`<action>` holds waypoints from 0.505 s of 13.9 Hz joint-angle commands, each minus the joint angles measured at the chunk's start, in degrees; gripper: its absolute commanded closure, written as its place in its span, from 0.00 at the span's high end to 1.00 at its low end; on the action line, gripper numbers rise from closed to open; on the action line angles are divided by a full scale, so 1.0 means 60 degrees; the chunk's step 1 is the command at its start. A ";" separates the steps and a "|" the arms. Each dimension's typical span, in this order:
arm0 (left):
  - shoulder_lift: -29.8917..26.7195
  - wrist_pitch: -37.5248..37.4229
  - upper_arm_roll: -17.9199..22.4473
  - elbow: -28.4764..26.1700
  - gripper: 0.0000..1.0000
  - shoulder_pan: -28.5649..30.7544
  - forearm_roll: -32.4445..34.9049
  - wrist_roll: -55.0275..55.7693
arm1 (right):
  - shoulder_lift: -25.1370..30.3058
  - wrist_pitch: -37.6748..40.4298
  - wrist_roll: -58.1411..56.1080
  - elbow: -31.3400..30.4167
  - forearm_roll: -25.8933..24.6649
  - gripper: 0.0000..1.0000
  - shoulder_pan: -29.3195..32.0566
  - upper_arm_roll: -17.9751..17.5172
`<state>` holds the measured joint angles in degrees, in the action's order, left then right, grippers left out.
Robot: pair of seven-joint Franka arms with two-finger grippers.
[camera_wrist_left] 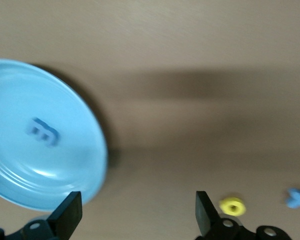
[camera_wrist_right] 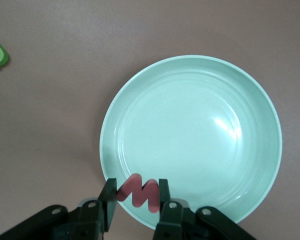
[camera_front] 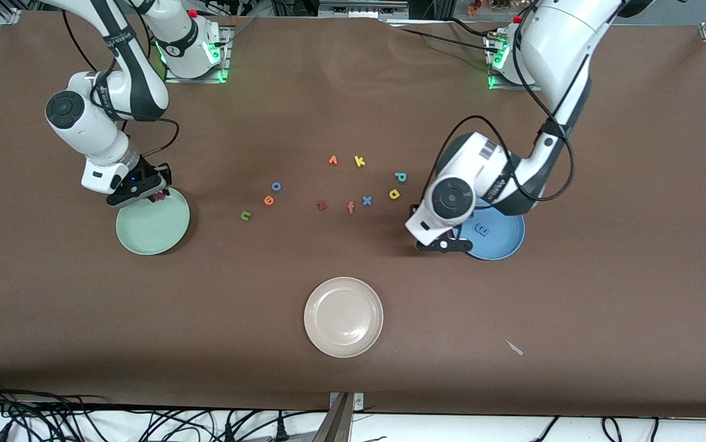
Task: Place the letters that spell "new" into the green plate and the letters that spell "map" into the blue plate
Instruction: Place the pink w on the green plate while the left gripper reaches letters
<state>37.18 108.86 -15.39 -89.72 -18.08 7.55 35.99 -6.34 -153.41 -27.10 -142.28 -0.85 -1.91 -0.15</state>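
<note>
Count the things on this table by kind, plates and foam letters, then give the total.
Plates: 3 (green plate, blue plate, beige-white plate)
Foam letters: 12 (10 loose letters on the table, blue m in the blue plate, pink-red w in the right tool)
Total: 15

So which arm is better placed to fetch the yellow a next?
The left, probably. Its gripper is open over the edge of the blue plate, where the blue m already lies, and the yellow a lies close beside it. The right gripper holds the pink-red w over the green plate.
</note>
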 commanded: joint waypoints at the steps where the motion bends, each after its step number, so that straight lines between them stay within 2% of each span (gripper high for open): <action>1: 0.0189 -0.0009 0.0075 0.0202 1.00 -0.0560 -0.0262 0.0912 | -0.0027 0.0036 -0.0083 0.0085 -0.0020 0.37 -0.0004 -0.0019; 3: 0.0292 0.0255 0.0075 0.0202 1.00 -0.0824 -0.0262 0.1047 | -0.0056 0.0007 -0.0068 0.0085 0.0009 0.45 -0.0004 -0.0019; 4: 0.0321 0.0386 0.0075 0.0217 1.00 -0.0840 -0.0276 0.1003 | -0.0071 -0.0008 -0.0068 0.0085 0.0024 0.53 -0.0004 -0.0019; 5: 0.0336 0.0576 0.0075 0.0217 1.00 -0.0883 -0.0262 0.0843 | -0.0071 -0.0037 -0.0068 0.0085 0.0024 0.53 0.0010 -0.0019; 7: 0.0380 0.0929 0.0046 0.0391 1.00 -0.1117 -0.0262 0.0638 | -0.0071 -0.0038 -0.0053 0.0085 0.0053 0.61 0.0025 -0.0019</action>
<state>38.71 113.47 -15.49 -89.66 -23.48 7.51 41.74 -6.38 -153.46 -27.09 -142.28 -0.80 -1.91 -0.19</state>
